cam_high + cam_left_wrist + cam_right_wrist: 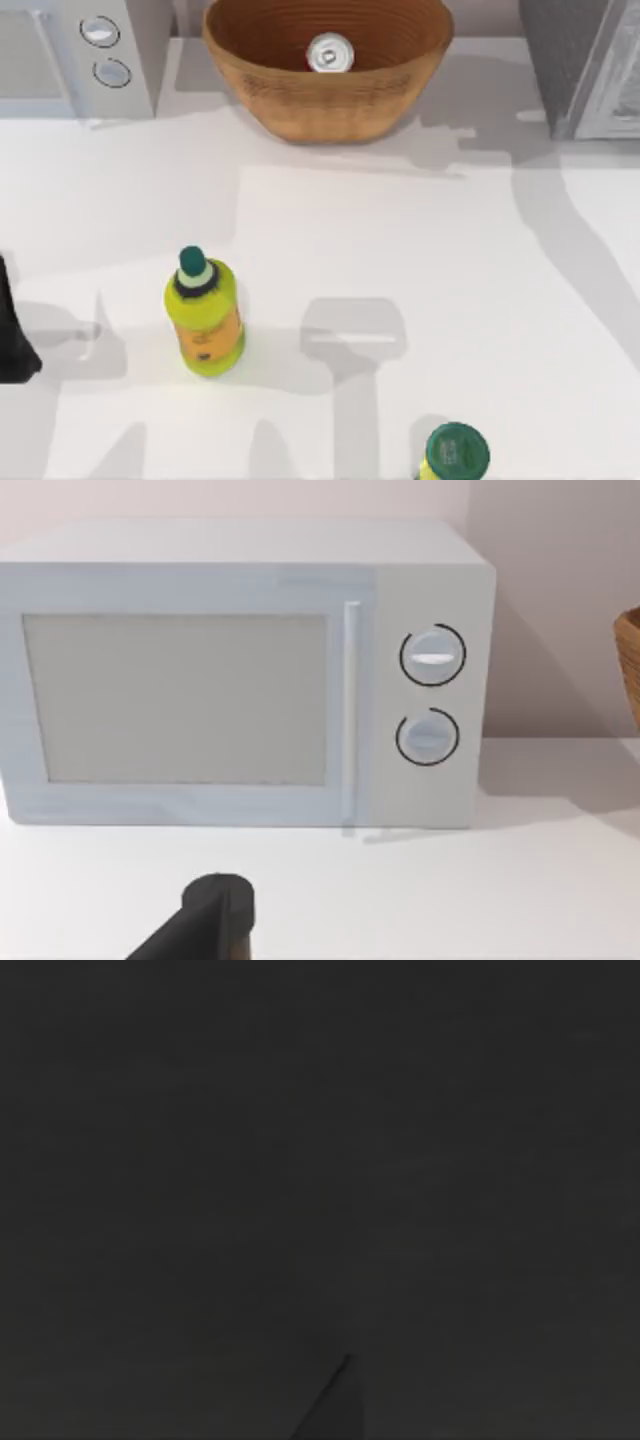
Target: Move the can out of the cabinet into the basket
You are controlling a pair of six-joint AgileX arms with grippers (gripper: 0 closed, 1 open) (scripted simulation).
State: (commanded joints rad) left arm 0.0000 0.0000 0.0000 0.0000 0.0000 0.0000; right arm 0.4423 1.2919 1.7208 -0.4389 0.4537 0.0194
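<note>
At the far edge of the bench [420, 260], middle of the top view, the can [329, 54] stands upright inside the basket [300, 105], silver top and pull-tab facing up, sitting on the basket floor and apart from the ribbed walls. The cabinet [570, 60] occupies the far right corner, with its pale framed door [615, 80] angled toward the right edge. By my reading the transfer looks complete: can in basket, nothing gripping it.

Left arm [15, 330]: dark shape at the left edge of the top view, parked. Its wrist view faces the white appliance [240, 670] with two round knobs, with one dark fingertip [220, 905] low in the picture. I cannot tell whether the left pincer is open or closed. The right wrist view is dark.

Handling notes (judgement): the can is light, with a thin metal wall, rigid enough for a moderate squeeze but likely to dent if clamped hard. The smooth painted side may slip. If a re-grasp were needed, I would come from above and close across the cylinder at mid-height, since the basket walls block a side approach.

Two yellow-green bottles stand on the bench, one left of centre [203, 315] and one at the near edge [455, 455], both well apart from the basket.
</note>
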